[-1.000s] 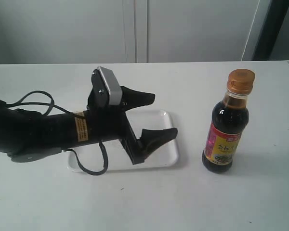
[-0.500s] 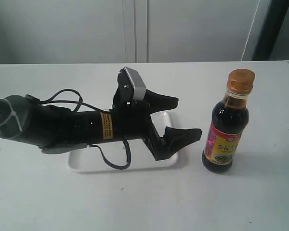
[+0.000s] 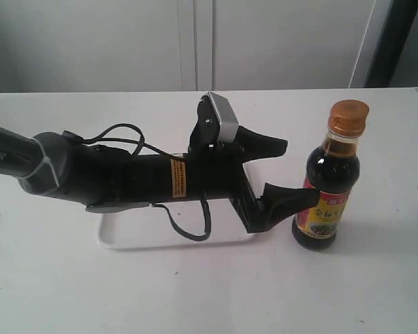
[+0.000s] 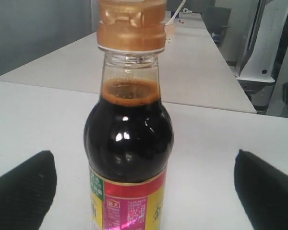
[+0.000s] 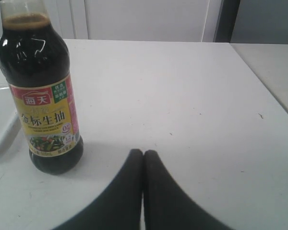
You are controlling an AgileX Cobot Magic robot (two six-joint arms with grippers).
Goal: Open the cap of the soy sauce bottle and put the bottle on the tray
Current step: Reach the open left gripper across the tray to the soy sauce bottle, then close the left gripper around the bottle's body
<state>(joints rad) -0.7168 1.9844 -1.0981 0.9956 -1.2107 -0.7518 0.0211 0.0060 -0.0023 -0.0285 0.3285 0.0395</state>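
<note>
- Black left gripper (image 3: 282, 174) reaches across the tray (image 3: 125, 236), fingers spread wide either side of the bottle (image 3: 325, 188).
- Bottle stands upright on the table, just beside the tray, cap (image 3: 350, 116) closed.
- Right gripper (image 5: 143, 165) waits near the bottle, fingers pressed together.
- Step in hand: the approach to grasp.
- Next, likely: close on the bottle's body, steadying it for cap opening.

a white table (image 3: 376, 292) stands before pale wall panels (image 3: 90, 42) with a dark upright strip (image 3: 390, 42) at right.
</note>
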